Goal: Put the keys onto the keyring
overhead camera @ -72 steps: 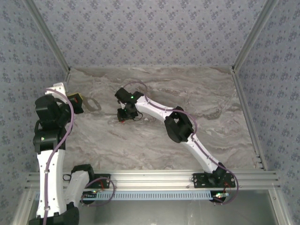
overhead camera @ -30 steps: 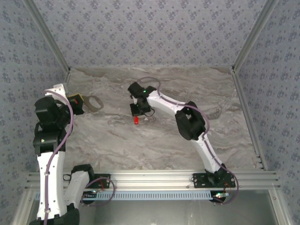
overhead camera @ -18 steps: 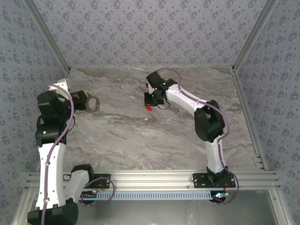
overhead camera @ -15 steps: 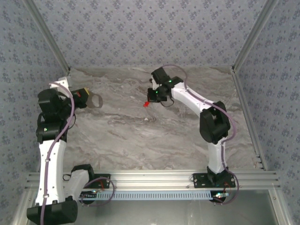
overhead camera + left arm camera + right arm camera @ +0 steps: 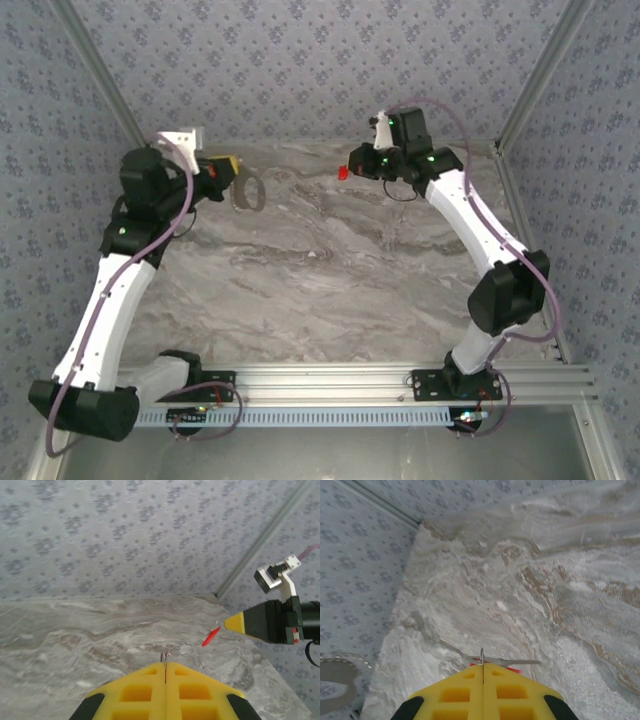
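The left hand (image 5: 228, 170) is closed tight on one end of the ring (image 5: 248, 190), which sticks out past its tips over the far left of the counter (image 5: 330, 290). In the left wrist view only a thin metal sliver (image 5: 164, 656) shows above the shut yellow fingers (image 5: 145, 690), so the ring sits edge-on in the pinch. The right hand (image 5: 358, 166) is closed just as tight on the key (image 5: 342, 172), held in the air near the back wall and well apart from the ring. From the left wrist the key (image 5: 210, 637) hangs tilted off the right hand's yellow tip (image 5: 239, 623).

Both pieces look very light. The ring is thin, bumpy-edged metal and probably stiff. Gripped at one end it leaves the loop free, but it could swivel in the pinch if pushed sideways. The key is tiny and likely hard. With so little surface to grip, it may pivot or pop out under side load. It is best held by its butt end, leaving the other end exposed for threading.
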### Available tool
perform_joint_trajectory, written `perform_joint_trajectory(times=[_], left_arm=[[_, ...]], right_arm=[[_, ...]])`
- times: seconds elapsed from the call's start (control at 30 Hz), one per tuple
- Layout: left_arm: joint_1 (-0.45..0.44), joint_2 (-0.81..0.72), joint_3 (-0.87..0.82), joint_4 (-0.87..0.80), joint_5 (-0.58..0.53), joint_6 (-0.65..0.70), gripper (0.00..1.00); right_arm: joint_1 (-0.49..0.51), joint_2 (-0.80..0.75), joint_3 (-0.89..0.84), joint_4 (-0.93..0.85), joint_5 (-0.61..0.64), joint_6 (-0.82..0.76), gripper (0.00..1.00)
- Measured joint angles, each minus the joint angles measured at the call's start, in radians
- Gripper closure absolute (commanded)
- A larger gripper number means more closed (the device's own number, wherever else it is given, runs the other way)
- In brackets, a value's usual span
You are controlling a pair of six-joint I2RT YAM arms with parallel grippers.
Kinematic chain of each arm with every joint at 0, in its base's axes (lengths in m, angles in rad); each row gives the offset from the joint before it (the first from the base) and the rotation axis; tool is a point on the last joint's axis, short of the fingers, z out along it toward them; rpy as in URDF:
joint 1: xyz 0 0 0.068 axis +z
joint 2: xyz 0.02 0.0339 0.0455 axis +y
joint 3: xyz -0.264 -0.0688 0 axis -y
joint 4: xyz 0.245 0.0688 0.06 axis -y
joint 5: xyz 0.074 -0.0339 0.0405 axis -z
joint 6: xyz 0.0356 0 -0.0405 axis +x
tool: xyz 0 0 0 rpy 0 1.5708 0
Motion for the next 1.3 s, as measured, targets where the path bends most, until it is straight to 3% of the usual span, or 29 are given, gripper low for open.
perform_joint_trajectory(times=[0.2,0.4,0.8,1.3], left_arm=[[-0.119,0.128,0.113,0.025,-0.015,0.047,1.00],[-0.178,0.210,0.214,0.033,-0.019,0.078,1.00],[-0.209,0.402,0.488,0.040,0.096,0.143,1.00],[-0.282,0.686,1.061,-0.246,0.287,0.257,1.00]], right_arm=[[-0.065,-0.091,-0.068,0.119,-0.087,0.033,1.00],[-0.106,-0.156,-0.123,0.262,-0.179,0.080,1.00],[-0.122,-0.222,-0.165,0.426,-0.320,0.116,1.00],[-0.175,-0.362,-0.178,0.446,-0.330,0.116,1.00]])
